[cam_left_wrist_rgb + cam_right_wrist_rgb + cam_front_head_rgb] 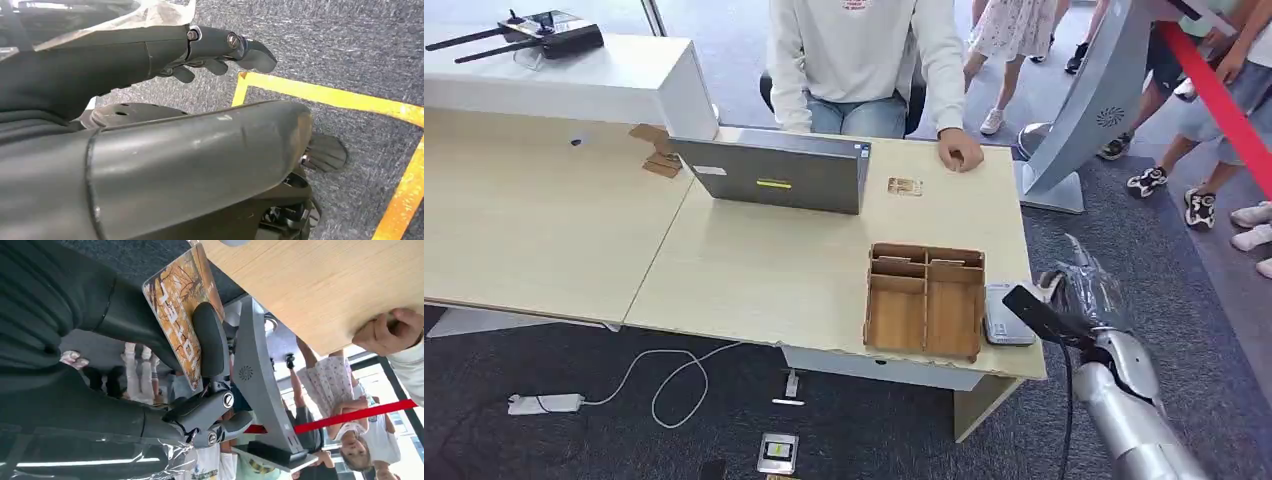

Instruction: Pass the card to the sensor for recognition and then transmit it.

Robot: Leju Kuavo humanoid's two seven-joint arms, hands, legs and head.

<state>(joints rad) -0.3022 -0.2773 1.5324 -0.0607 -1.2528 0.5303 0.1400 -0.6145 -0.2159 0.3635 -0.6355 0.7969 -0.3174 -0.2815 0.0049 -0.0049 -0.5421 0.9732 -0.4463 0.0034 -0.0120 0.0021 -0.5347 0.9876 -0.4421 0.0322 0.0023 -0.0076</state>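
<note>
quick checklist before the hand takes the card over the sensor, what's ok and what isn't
1. Card pinched in right hand: ok.
2. Card clear of the table edge: ok.
3. Grey sensor beside wooden tray uncovered: ok.
4. Card over sensor: not ok, it sits just off the sensor's outer edge.
5. Person's hand away from sensor: ok, resting at the far table edge.
6. Left hand free: ok, over the floor.

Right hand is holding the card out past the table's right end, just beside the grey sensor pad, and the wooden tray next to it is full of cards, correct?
Not quite: the wooden tray holds no cards, as the head view shows. The right hand does hold the card beside the grey sensor pad.
</note>
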